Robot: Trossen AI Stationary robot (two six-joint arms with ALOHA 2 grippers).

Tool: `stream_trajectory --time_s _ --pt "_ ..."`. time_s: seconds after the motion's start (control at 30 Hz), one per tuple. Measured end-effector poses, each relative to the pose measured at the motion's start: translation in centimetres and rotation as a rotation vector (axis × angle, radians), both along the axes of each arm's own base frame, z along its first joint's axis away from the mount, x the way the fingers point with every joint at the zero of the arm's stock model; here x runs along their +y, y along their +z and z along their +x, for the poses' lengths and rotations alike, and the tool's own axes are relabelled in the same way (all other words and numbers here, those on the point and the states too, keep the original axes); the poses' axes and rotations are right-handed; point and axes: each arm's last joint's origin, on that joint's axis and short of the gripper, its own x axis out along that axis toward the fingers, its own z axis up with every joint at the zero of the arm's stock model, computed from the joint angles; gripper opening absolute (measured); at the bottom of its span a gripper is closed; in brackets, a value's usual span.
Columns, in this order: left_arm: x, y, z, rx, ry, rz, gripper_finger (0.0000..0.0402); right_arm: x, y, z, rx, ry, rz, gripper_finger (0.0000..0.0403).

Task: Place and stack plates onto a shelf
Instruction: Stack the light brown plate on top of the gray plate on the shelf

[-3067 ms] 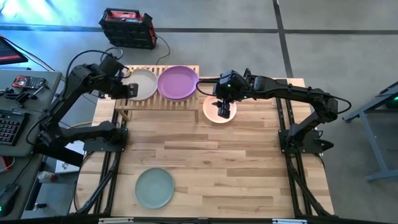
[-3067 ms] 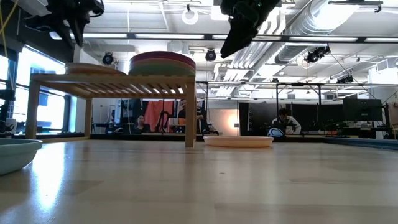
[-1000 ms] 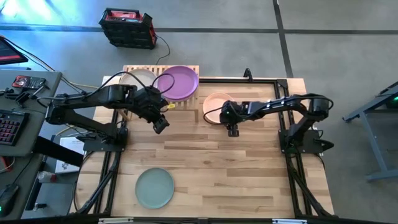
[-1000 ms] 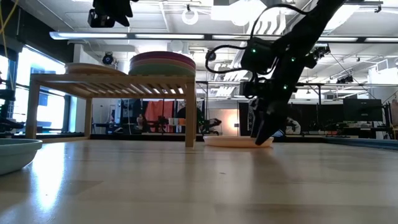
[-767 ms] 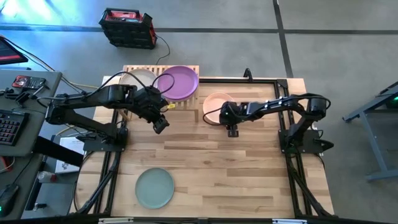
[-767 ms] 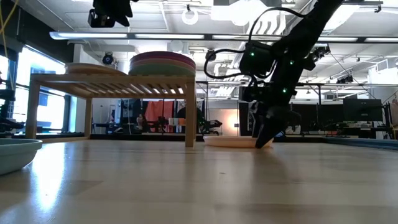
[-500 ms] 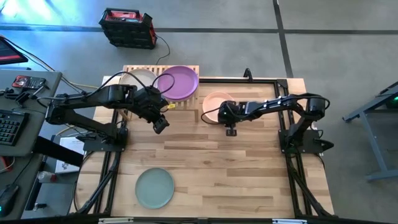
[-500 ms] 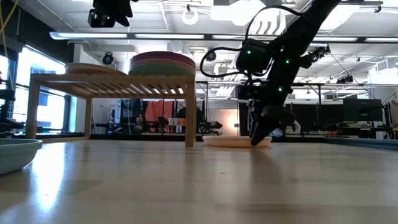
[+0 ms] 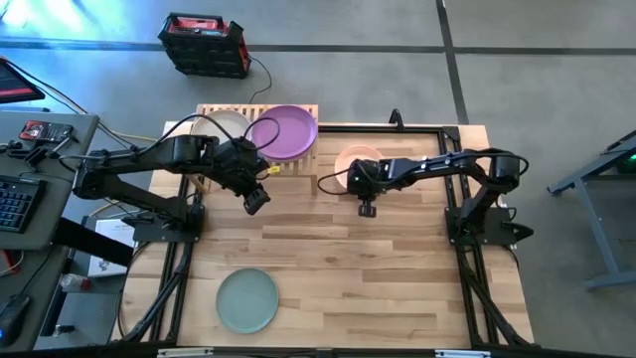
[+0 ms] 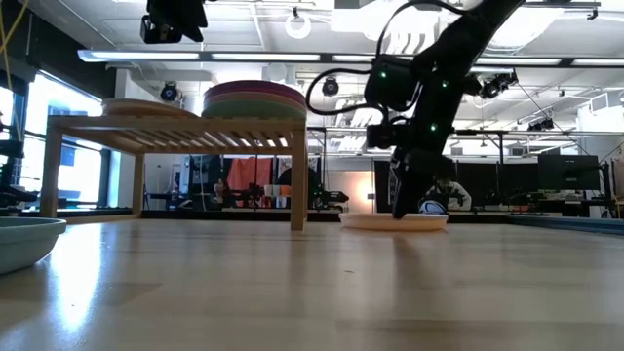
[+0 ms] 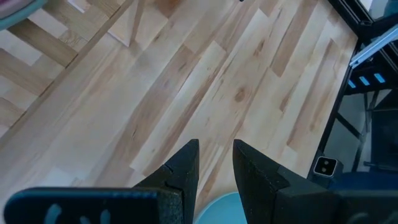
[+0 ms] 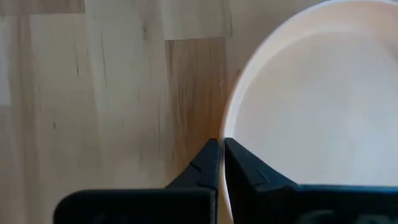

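Note:
A peach plate [image 9: 360, 157] lies flat on the table to the right of the shelf [image 9: 227, 109]; my right gripper [image 9: 350, 183] is shut on its rim. On the shelf, a stack topped by a purple plate [image 9: 285, 131] stands beside a beige plate [image 9: 224, 127]. The low view shows the stack [image 10: 253, 97] on the slatted top [image 10: 175, 132]. A sage green plate [image 9: 246, 300] lies near the table's front edge. My left gripper [image 9: 255, 199] hangs open above the table in front of the shelf, nothing between its fingers [image 11: 186, 163]. My right gripper pinches the peach plate's rim [image 12: 231, 124] between its two fingers, one on the inner side and one on the outer side. The fingers [image 10: 402, 207] come from above, slanting down steeply. The plate [image 10: 395, 221] rests on the table.
Black frame rails [image 9: 417, 127] run along the table's far right edge and down both sides. A red and black case [image 9: 204, 45] sits on the floor beyond the shelf. Bare wood lies between the sage plate and the shelf.
My right gripper has shut on the peach plate's rim and its wrist has turned a little. The plate has slid a short way along the table toward the right and far edge, staying flat.

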Motion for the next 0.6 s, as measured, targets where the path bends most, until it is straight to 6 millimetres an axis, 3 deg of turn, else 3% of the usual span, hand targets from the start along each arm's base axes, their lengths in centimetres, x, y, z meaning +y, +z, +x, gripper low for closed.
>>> stream_trajectory --time_s 0.6 --pt "0.0 -0.03 -0.04 0.004 -0.017 0.012 0.0085 0.37 0.25 0.13 -0.007 0.005 0.084 0.0"
